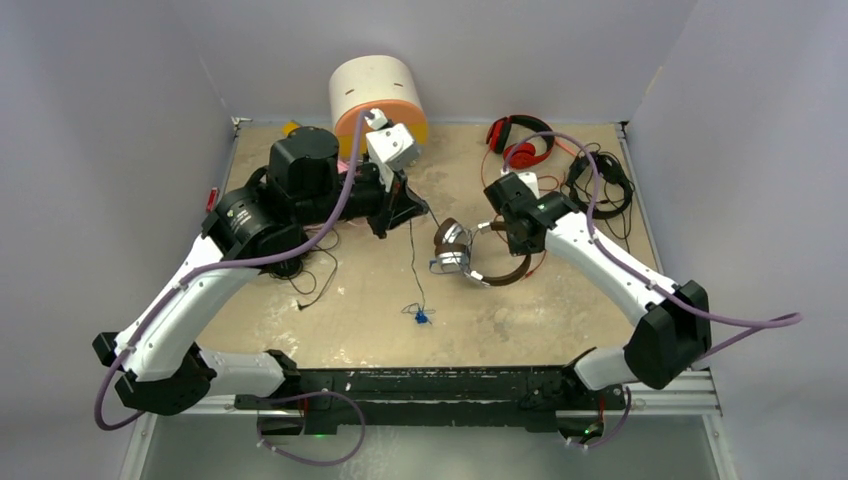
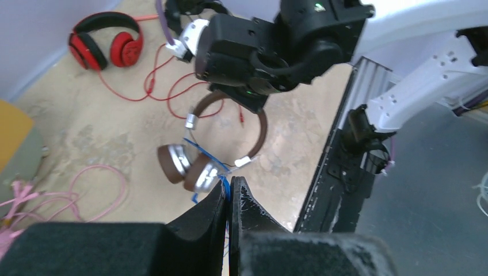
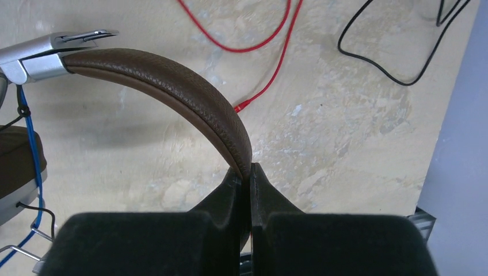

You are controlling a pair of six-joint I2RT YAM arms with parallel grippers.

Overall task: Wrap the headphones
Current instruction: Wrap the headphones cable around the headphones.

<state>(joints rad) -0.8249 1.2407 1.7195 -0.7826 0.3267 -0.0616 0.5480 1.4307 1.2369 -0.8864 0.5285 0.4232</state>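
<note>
While your right gripper (image 3: 251, 172) pinches the headband of the brown headphones (image 1: 455, 250) at centre frame in the top view, your left gripper (image 2: 229, 192) is clamped on the thin blue cable (image 2: 207, 154) running from their ear cups. The round white-and-orange container (image 1: 378, 95) sits at upper centre, its inside hidden. The left wrist view shows the pink cable (image 2: 86, 184), lower left; the top view shows the black headphones (image 1: 600, 185), upper right.

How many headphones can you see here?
3: red headphones at the back, black headphones far right, brown headphones mid-table in the right gripper. More may hide under the left arm.
</note>
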